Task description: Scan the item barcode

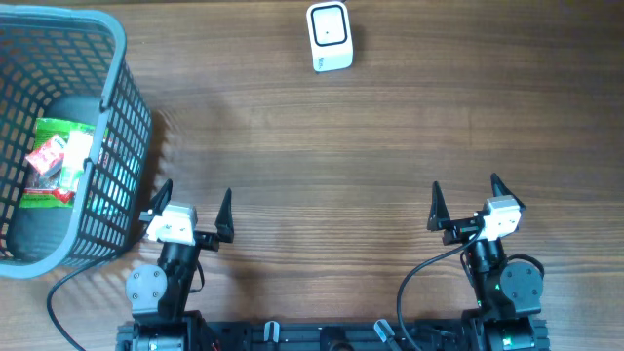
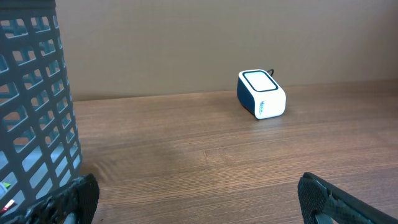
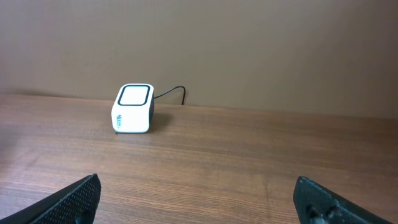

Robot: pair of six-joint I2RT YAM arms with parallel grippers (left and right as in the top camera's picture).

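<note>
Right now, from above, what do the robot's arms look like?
The left arm and right arm are black with round grey joints. Each ends in a white block carrying two black pointed fingers. A black cable trails beside each; a green light dots the right one.

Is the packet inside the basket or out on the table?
Inside. In the overhead view the packet lies within the walls of the basket.

We cannot read any text here: the white scanner (image 3: pixel 132 109) carries a small teal mark on its front face, too small to make out, and the packet (image 1: pixel 57 156) in the basket (image 1: pixel 127 136) shows red and green print, blurred
</note>
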